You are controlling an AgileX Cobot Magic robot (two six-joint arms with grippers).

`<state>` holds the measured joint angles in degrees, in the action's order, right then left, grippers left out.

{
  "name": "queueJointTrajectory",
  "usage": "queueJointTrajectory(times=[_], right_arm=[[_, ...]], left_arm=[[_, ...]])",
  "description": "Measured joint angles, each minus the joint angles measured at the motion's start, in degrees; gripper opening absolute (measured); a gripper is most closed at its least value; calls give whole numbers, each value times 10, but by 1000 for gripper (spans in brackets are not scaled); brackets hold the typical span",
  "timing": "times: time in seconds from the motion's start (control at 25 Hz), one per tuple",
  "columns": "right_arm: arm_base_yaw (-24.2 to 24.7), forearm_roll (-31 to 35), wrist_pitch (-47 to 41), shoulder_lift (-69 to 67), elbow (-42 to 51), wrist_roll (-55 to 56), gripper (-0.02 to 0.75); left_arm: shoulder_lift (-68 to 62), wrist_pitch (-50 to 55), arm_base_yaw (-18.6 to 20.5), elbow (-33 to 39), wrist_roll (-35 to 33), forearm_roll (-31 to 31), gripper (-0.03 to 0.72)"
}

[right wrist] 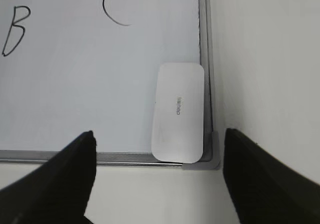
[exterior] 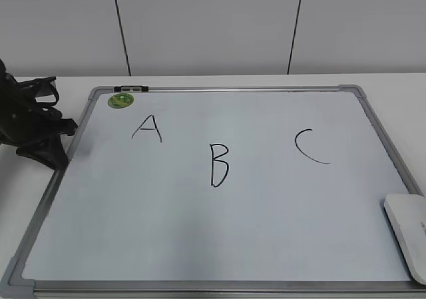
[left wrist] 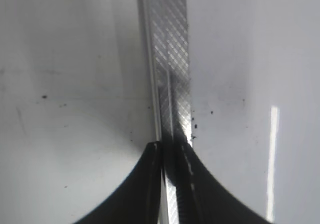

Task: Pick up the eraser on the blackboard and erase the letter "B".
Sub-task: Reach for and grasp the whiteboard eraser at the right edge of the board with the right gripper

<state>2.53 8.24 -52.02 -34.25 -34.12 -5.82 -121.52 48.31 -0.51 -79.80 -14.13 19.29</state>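
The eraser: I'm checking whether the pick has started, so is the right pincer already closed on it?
No, the eraser lies free in the blackboard's corner, the open right pincer hovering above.

- The eraser [exterior: 407,233], a white rounded block with a small grey mark on top, lies flat at the blackboard's near right corner, against the right frame.
- The blackboard [exterior: 133,232] is a glossy white sheet in a thin grey frame, lying flat.
- The letter "B" [exterior: 219,165], thin black and whole, stands near the board's middle.
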Motion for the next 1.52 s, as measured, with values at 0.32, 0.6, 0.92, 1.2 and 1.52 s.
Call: queueJointTrajectory(times=[0.32, 0.6, 0.92, 1.2, 1.52], right_arm=[[0, 5, 4, -172, 0, -1, 587], [0, 5, 22, -307, -16, -10, 657], [0, 0, 88, -431, -47, -28, 664], [0, -4, 128, -526, -76, -29, 664], [0, -6, 133, -591, -87, -30, 659]], left_arm=[[0, 0, 0, 0, 0, 1, 41], [0, 1, 0, 0, 0, 1, 41], [0, 1, 0, -1, 0, 1, 41], [0, 1, 0, -1, 0, 1, 41], [0, 1, 0, -1, 0, 2, 41]])
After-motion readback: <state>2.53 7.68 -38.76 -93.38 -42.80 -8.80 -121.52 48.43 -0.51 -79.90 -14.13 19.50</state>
